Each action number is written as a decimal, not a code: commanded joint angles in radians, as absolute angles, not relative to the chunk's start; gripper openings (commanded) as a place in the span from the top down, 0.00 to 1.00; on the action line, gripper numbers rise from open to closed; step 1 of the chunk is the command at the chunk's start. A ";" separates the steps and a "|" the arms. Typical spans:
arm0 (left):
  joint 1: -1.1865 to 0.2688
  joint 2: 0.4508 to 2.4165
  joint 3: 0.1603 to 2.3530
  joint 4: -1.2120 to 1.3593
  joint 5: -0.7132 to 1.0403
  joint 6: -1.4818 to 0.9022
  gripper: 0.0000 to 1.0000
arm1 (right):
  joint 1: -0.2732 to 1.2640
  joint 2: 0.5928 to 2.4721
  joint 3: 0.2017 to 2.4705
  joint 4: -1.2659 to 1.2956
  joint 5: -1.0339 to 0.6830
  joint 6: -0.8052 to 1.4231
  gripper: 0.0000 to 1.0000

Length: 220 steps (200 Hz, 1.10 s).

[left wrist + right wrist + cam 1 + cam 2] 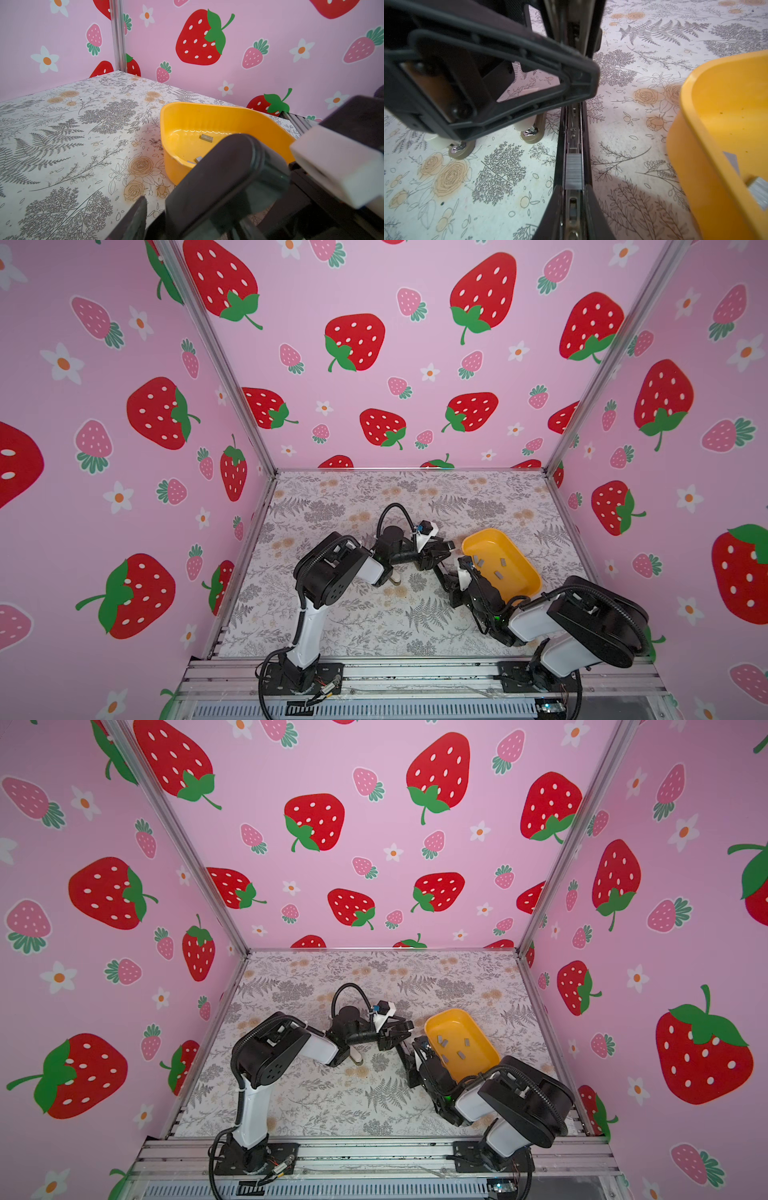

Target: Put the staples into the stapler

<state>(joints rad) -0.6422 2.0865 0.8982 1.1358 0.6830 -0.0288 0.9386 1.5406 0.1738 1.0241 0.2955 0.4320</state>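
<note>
Starting at the left, the left arm reaches from its base toward the middle of the floral tabletop (332,497). Under its forearm, two whitish staplers (529,133) rest on the tabletop side by side. The right wrist view shows only their front ends, and both top views show only one tip.

The left gripper (444,553) hangs near the centre, just above the far part of the stapler (572,124). Its jaws stand parted, and the stapler's raised top arm shows between them.

The stapler is a narrow, black-sided one with its magazine channel laid open and facing up. It sits between the two arms, just beside the tray. The right gripper (573,190) has its jaws clenched on the stapler's two sides, one finger (556,207) pressed against each black wall. One grey strip of the staples (573,172) lies flat inside the channel, lined up with it, just ahead of the right jaws. Whether the stapler touches the tabletop or is lifted off it cannot be told.

Further right, a yellow tray (523,562) stands on the tabletop, partly covered at its near end by the right arm. Several loose strips (503,561) lie scattered on its floor, apart from one another.
</note>
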 commanded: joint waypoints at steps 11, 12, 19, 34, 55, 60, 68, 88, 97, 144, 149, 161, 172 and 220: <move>-0.643 2.031 0.912 1.122 0.732 0.011 0.39 | 0.946 1.554 0.170 1.114 0.316 0.410 0.95; -0.643 2.031 0.911 1.122 0.734 0.011 0.39 | 0.946 1.555 0.170 1.114 0.316 0.410 0.95; -0.644 2.028 0.910 1.121 0.742 0.016 0.39 | 0.945 1.557 0.170 1.116 0.317 0.409 0.95; -0.646 2.028 0.901 1.134 0.753 0.019 0.37 | 0.946 1.558 0.170 1.123 0.318 0.408 0.95; -0.648 2.024 0.893 1.134 0.767 0.027 0.35 | 0.946 1.559 0.169 1.129 0.320 0.408 0.95; -0.649 2.022 0.889 1.133 0.767 0.030 0.35 | 0.946 1.557 0.167 1.129 0.320 0.408 0.95; -0.649 2.017 0.883 1.134 0.767 0.034 0.34 | 0.946 1.557 0.166 1.132 0.322 0.407 0.95; -0.649 1.999 0.870 1.128 0.779 0.039 0.32 | 0.945 1.558 0.164 1.135 0.327 0.406 0.95; -0.649 1.989 0.863 1.129 0.786 0.034 0.32 | 0.946 1.561 0.164 1.135 0.330 0.408 0.95; -0.647 1.930 0.839 1.110 0.842 0.031 0.30 | 0.946 1.582 0.169 1.150 0.331 0.414 0.95; -0.646 1.924 0.838 1.106 0.850 0.029 0.30 | 0.946 1.584 0.169 1.149 0.334 0.415 0.95; -0.647 1.908 0.839 1.090 0.860 0.031 0.30 | 0.946 1.588 0.170 1.149 0.333 0.416 0.95; -0.647 1.897 0.830 1.093 0.852 0.032 0.30 | 0.946 1.589 0.172 1.149 0.331 0.418 0.95; -0.638 1.885 0.827 1.071 0.682 0.012 0.30 | 0.945 1.537 0.193 1.048 0.368 0.434 0.67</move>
